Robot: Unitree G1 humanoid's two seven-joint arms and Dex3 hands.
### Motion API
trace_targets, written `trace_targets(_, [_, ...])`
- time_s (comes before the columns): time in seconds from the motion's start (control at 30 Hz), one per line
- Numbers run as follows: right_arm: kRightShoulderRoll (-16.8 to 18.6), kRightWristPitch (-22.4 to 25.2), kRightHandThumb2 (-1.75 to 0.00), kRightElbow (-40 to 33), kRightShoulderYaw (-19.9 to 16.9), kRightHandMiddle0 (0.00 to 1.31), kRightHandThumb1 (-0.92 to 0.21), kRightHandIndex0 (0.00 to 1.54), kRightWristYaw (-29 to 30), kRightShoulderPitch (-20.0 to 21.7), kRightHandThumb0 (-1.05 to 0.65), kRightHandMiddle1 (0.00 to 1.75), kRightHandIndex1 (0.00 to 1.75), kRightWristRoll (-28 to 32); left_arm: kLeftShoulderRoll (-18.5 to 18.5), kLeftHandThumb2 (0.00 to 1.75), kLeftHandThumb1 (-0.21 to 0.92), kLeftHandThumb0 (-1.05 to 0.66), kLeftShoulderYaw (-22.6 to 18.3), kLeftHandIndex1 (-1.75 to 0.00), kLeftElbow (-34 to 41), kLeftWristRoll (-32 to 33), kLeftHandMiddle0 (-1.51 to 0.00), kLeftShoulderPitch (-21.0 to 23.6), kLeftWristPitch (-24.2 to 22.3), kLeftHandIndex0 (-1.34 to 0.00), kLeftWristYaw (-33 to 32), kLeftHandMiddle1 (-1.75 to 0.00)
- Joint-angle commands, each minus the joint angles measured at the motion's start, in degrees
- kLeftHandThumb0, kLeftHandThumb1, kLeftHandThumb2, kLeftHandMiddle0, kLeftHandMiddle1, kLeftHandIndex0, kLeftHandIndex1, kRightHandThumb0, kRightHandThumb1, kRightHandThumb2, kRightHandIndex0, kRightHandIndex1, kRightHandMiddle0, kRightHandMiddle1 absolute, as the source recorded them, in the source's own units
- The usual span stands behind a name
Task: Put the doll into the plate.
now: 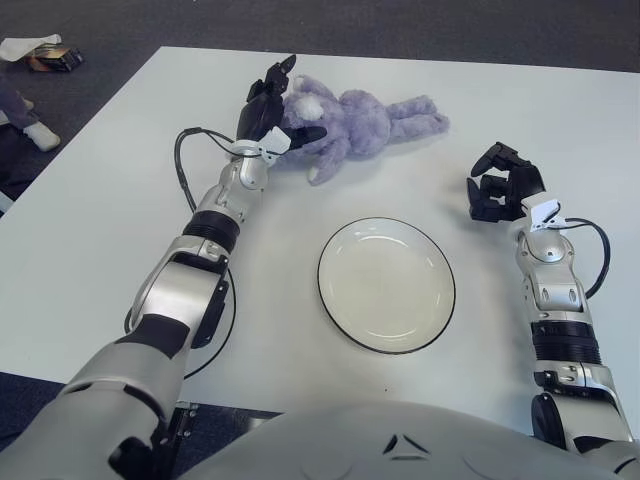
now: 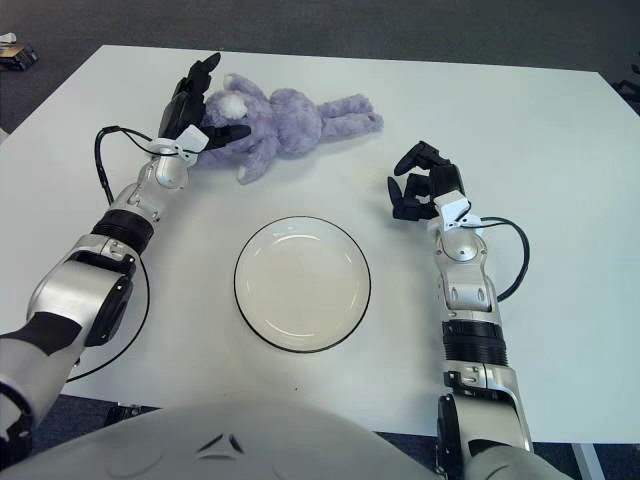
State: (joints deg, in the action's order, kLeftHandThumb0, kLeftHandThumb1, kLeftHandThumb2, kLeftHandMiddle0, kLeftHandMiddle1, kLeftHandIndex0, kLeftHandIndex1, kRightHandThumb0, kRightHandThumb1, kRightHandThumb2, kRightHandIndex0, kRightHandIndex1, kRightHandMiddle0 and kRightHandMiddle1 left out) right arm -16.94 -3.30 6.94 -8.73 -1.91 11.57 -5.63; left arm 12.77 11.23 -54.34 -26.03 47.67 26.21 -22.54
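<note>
Just left hand (image 1: 272,108) against doll (image 1: 352,120)

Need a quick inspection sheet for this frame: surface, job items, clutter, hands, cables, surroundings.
Surface: white table, seen from above.
Job's things: purple plush doll lies on its side at the far middle of the table; white plate with a dark rim sits nearer the robot, apart from the doll and holding nothing.
Clutter: nothing seen on the table.
Hands: left hand at the doll's head, fingers open beside it; the grip is not closed. Right hand idle to the right of the plate, fingers curled, holding nothing.
Cables: black cable loops beside the left forearm; another by the right forearm.
Surroundings: dark carpet; small items on the floor at far left.
</note>
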Motion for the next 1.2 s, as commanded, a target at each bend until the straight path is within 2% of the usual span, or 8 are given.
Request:
trace_targets(0.0, [0.07, -0.01, -1.28, -1.15, 0.00, 0.59, -0.34, 1.10, 0.82, -0.68, -0.47, 1.75, 1.75, -0.47, -0.35, 0.01, 0.86, -1.04, 0.88, -0.53, -1.11, -1.55, -0.04, 1.82, -0.98, 0.00, -1.96, -0.87])
trace_targets(0.23, [0.10, 0.41, -1.29, -1.97, 0.15, 0.60, -0.33, 1.09, 0.81, -1.08, -0.48, 1.75, 1.75, -0.31, 0.67, 0.00, 0.85, -1.04, 4.29, -0.46, -2.04, -5.37, -0.01, 2.82, -3.56, 0.00, -1.87, -0.91])
trace_targets(0.37, [0.05, 1.13, -1.29, -2.55, 0.18, 0.60, -0.33, 1.08, 0.55, -1.24, -0.48, 1.75, 1.75, -0.07, 1.45, 0.00, 0.84, -1.05, 6.09, -0.39, -2.22, -7.42, 0.00, 3.26, -4.75, 0.00, -1.13, -0.86])
trace_targets(0.53, [0.10, 2.26, -1.27, -3.35, 0.11, 0.58, -0.35, 1.06, 0.06, -1.41, -0.47, 1.75, 1.75, 0.56, 2.96, 0.01, 0.86, -1.05, 9.33, -0.24, -2.27, -11.37, 0.00, 3.94, -6.28, 0.00, -1.06, -0.66])
trace_targets(0.73, [0.27, 2.99, -1.26, -4.33, 0.19, 0.58, -0.36, 1.08, 0.35, -1.60, -0.47, 1.75, 1.75, 0.23, 4.13, 0.02, 0.88, -1.05, 11.89, -0.14, -2.36, -14.10, 0.00, 4.52, -7.15, 0.00, -1.05, -0.47])
trace_targets(0.93, [0.47, 4.51, -1.26, -5.54, 0.09, 0.58, -0.36, 1.07, 0.24, -1.89, -0.47, 1.75, 1.75, 0.49, 5.21, 0.03, 0.89, -1.05, 13.17, -0.13, -1.72, -14.36, 0.00, 4.53, -6.52, 0.00, 1.68, -0.31])
trace_targets(1.17, [0.61, 4.71, -1.27, -5.98, 0.00, 0.58, -0.35, 1.07, 0.47, -2.03, -0.47, 1.75, 1.75, 0.41, 6.47, 0.02, 0.88, -1.05, 14.60, -0.15, -1.14, -14.81, 0.00, 4.88, -6.29, 0.00, 5.46, -0.24])
